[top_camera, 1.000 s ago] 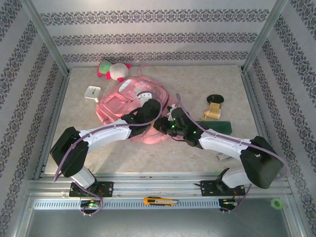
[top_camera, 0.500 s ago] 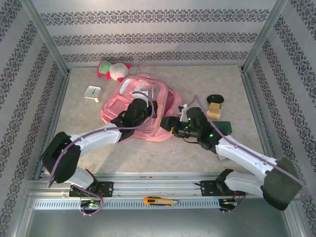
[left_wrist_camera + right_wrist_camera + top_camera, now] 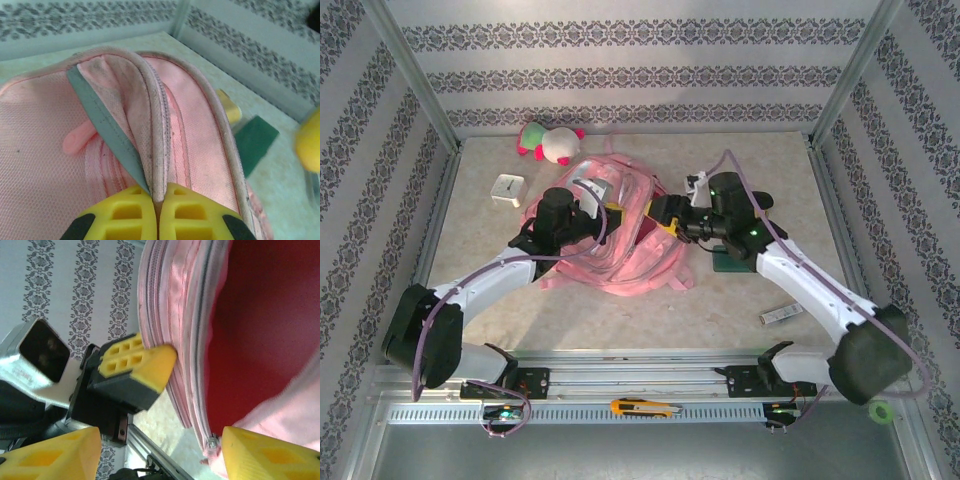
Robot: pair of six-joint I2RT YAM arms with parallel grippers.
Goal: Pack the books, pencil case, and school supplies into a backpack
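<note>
Atop backpack (image 3: pixel 620 255), left claw (image 3: pixel 158 198) tight, arm outstretched

backpack (image 3: pixel 655 262) mouth agape, seemingly roomy, left pincer (image 3: pixel 159 197) crowding its rim

Pencil case (image 3: pixel 726 263) half hidden beneath the right arm (image 3: pixel 802 287)

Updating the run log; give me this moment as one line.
left gripper jaws shut on backpack rim | right gripper jaws open at backpack opening | pencil case on table
</note>
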